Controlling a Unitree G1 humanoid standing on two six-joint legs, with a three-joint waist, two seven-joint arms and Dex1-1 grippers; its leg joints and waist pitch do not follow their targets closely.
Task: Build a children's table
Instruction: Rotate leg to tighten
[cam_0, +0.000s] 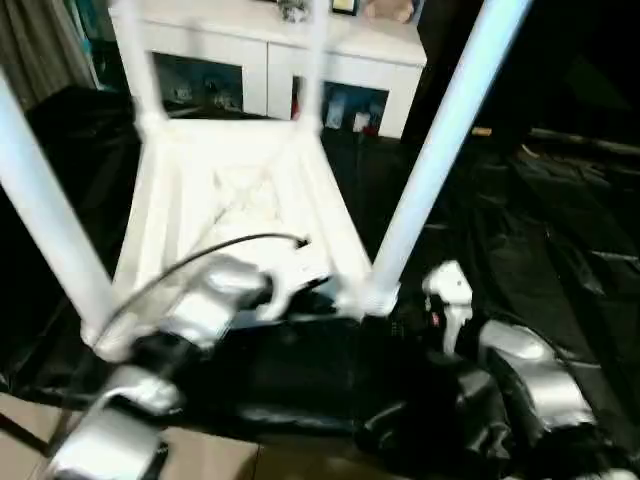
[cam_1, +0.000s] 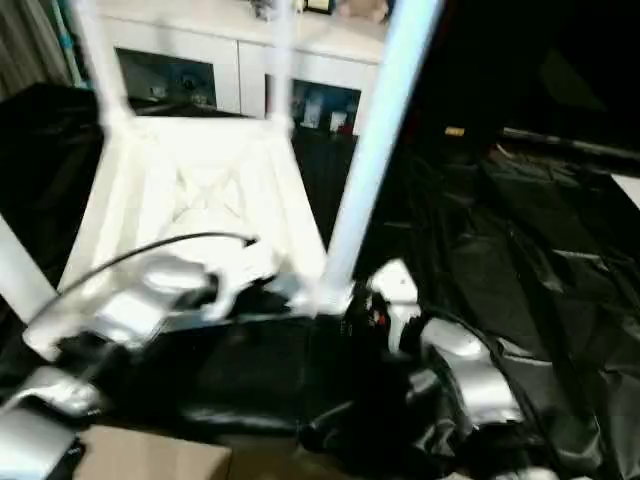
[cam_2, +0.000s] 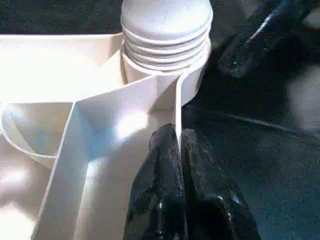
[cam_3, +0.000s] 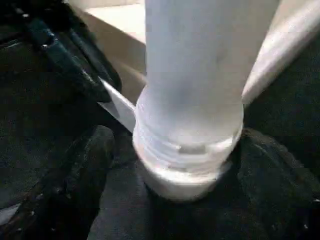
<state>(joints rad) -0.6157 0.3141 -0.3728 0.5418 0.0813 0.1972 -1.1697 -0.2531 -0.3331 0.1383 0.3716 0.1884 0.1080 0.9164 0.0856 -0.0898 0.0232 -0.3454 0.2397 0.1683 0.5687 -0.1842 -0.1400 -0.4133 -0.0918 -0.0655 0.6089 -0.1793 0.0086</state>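
While black plastic sheeting (cam_0: 560, 230) lies crinkled and glossy over the floor, the children's table (cam_0: 235, 195) rests on it upside down in front of the robot, its white plastic underside up and showing thin raised ribs that cross in an X. A white cabinet (cam_0: 270, 60) with glass doors stands behind it; nothing on it can be read.

Four long white tube legs stand up from the round corner sockets. The near right leg (cam_0: 440, 150) is smooth and matte; it rises at a slant, and its lower end carries ridged screw threads (cam_3: 187, 150) just above the socket.

Silver, rounded forearms reach in from the near side. The left end effector (cam_2: 179, 150), with black textured fingers (cam_2: 155, 190), is clenched on the table's thin upright rim wall beside a threaded corner socket (cam_2: 165, 45). The right end effector (cam_3: 175, 185) sits spread at the foot of the near right leg, one black pad (cam_3: 85, 165) on each side of the threads; I cannot tell whether they press it.
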